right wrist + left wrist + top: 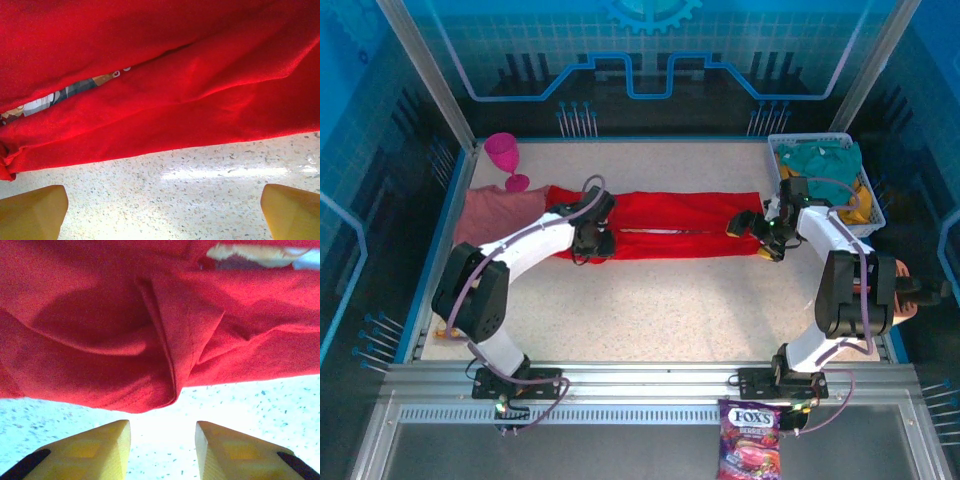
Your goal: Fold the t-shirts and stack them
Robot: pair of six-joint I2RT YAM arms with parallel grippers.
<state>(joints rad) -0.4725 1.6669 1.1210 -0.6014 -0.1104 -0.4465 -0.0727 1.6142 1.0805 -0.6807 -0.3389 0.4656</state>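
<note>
From the top camera, the red t-shirt [660, 225] lies as a long folded strip across the middle of the table [670, 300]. The pink t-shirt [495, 212] lies at its left end. The left jaws are over the strip's left part and the right jaws are at its right end. The strip is long and floppy, so I think the fold could fall open or go crooked if one end is lifted alone.

From the left wrist camera, the left jaws are open with bare table between them. The red edge lies just ahead, bunched in a wrinkle. A pinch there might catch only one layer.

From the right wrist camera, the right jaws are wide open and hold nothing. The red edge lies just ahead.
</note>
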